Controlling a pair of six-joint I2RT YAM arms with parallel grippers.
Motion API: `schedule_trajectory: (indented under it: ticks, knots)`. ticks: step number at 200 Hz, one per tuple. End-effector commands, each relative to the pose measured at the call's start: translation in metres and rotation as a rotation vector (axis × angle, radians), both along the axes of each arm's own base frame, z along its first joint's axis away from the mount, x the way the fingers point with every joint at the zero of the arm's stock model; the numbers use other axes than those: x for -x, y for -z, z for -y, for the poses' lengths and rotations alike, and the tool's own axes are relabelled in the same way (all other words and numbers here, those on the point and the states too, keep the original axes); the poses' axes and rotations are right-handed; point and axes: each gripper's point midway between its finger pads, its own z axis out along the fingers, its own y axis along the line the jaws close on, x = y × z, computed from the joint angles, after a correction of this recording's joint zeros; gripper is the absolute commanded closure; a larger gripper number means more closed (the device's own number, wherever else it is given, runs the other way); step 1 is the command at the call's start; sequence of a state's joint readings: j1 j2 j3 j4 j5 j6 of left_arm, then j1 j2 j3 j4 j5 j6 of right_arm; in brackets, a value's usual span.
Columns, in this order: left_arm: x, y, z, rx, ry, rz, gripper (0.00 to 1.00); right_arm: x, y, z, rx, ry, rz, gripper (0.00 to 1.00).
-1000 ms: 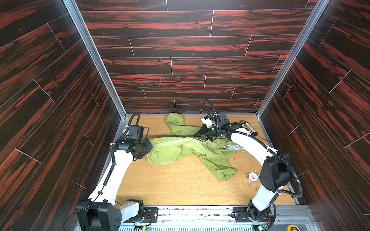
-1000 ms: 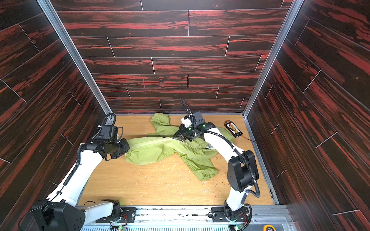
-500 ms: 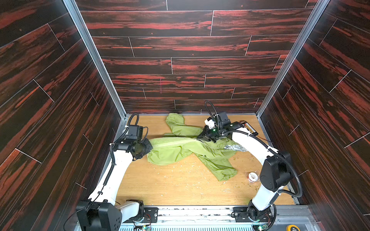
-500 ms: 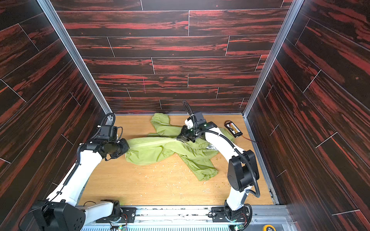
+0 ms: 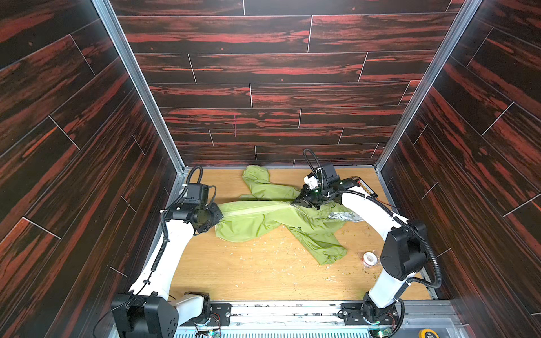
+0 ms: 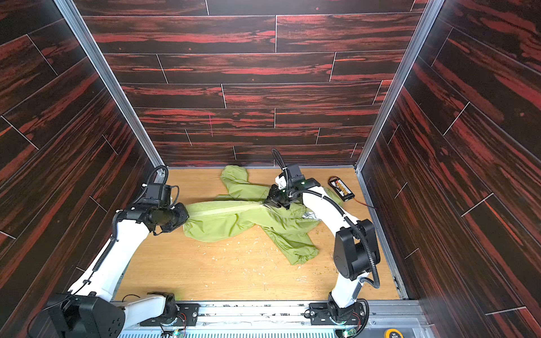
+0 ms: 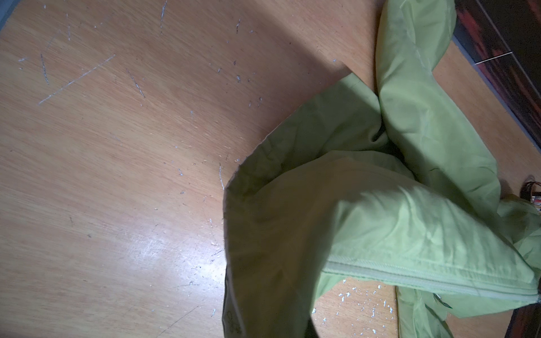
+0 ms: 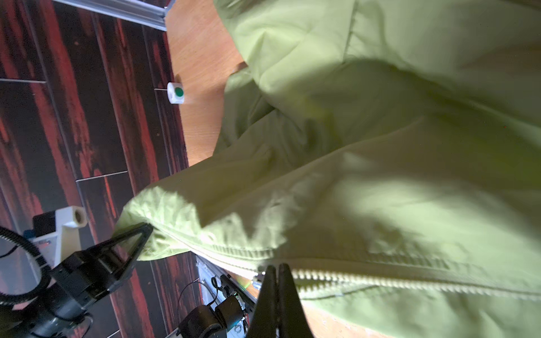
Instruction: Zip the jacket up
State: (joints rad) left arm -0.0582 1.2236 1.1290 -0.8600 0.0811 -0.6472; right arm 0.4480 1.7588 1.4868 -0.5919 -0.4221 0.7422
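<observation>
Zipping, tug-of-war style

The left gripper (image 5: pixel 219 215) pinches the jacket (image 5: pixel 257 222) hem taut, so the right gripper (image 8: pixel 276 267), fingers squeezed together on the zipper (image 8: pixel 380 282), can probably pull along it.

The jacket (image 5: pixel 254 219) is thin, matt green cloth, softly creased; its zipper (image 8: pixel 366 281) looks like pale plastic, though the view blurs. Under the jacket the desk (image 5: pixel 248 281) is scratched wood with a dull sheen.

jacket (image 5: pixel 254 219) on table (image 5: pixel 263 281), left gripper (image 5: pixel 219 216) at its left end, right gripper (image 5: pixel 294 204) at zipper (image 5: pixel 257 209)
</observation>
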Motion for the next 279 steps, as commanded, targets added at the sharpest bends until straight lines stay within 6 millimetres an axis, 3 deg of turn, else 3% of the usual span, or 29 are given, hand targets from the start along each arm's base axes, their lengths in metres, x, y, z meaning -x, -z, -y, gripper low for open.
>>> schedule_trajectory:
  ticks: [1,279]
  knots:
    - [0.006,0.006,-0.012,-0.028,-0.039,-0.023,1.0,0.004,-0.015,0.019,0.02,0.032,0.037,1.0]
    - [0.009,0.011,-0.013,-0.009,-0.039,-0.031,1.0,-0.013,-0.015,0.137,0.051,0.257,0.035,1.0]
